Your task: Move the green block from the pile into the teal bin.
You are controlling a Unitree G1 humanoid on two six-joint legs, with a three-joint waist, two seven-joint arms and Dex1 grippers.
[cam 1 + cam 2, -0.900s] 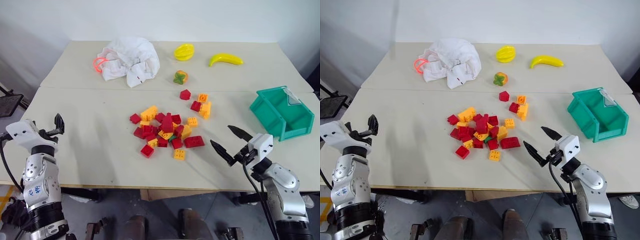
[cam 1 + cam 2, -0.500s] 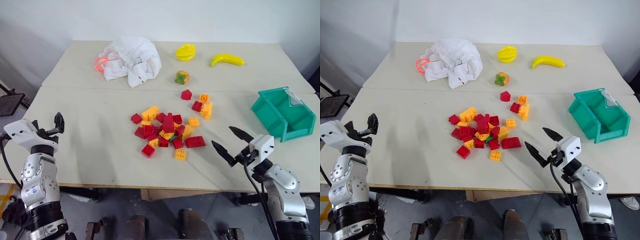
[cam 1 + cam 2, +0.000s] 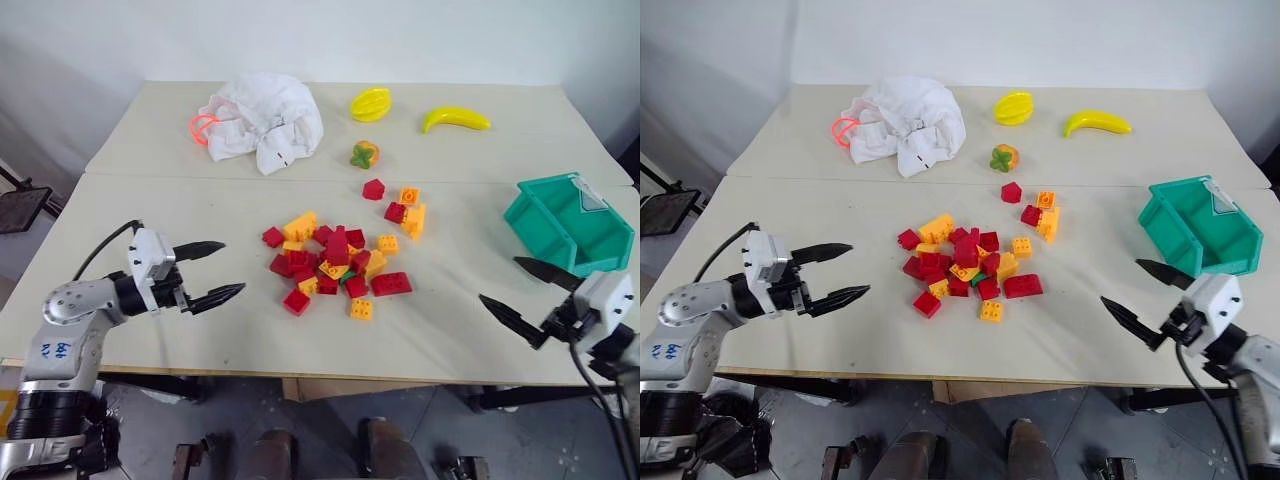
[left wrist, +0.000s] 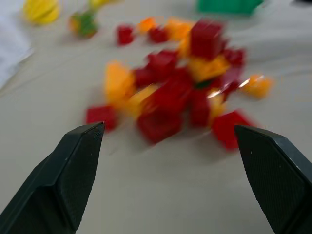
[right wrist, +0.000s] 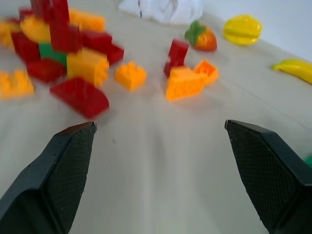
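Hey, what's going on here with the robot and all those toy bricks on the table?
The robot is getting ready to pick the green block out of the pile and put it in the teal bin. Nothing is held yet. The left gripper is open, pointing at the pile from its left side. The right gripper is open too, near the table's front edge, just in front of the bin. The green block sits mostly buried among red and yellow bricks.
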